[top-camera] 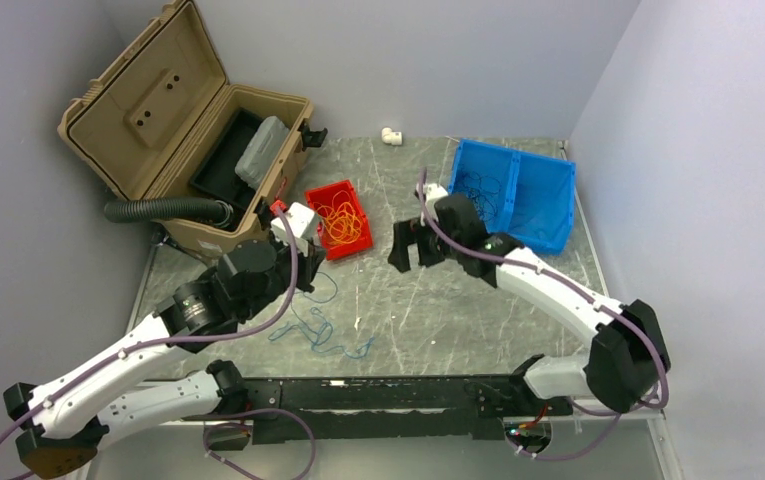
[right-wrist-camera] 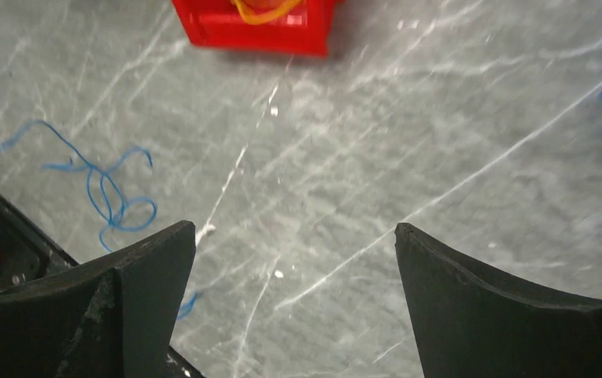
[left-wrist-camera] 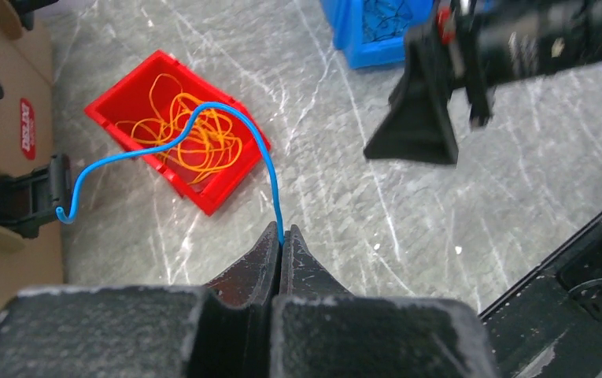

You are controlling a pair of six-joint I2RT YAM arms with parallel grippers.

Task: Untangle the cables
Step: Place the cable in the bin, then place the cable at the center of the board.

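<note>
Blue cable [left-wrist-camera: 270,161], one strand: clamped between the closed left fingers [left-wrist-camera: 254,264] and held above the red bin [left-wrist-camera: 223,193] of orange cables [left-wrist-camera: 195,142], seemingly to draw it apart from the rest. Right fingers [right-wrist-camera: 148,268]: spread wide, empty, over the bench [right-wrist-camera: 408,134]. Further blue strands [right-wrist-camera: 108,197]: loose on the bench near its front edge, probably not yet sorted.

Fingers [left-wrist-camera: 250,264] clamping blue cable [left-wrist-camera: 266,157], orange cables [left-wrist-camera: 195,135] in red bin [left-wrist-camera: 134,98]
</note>
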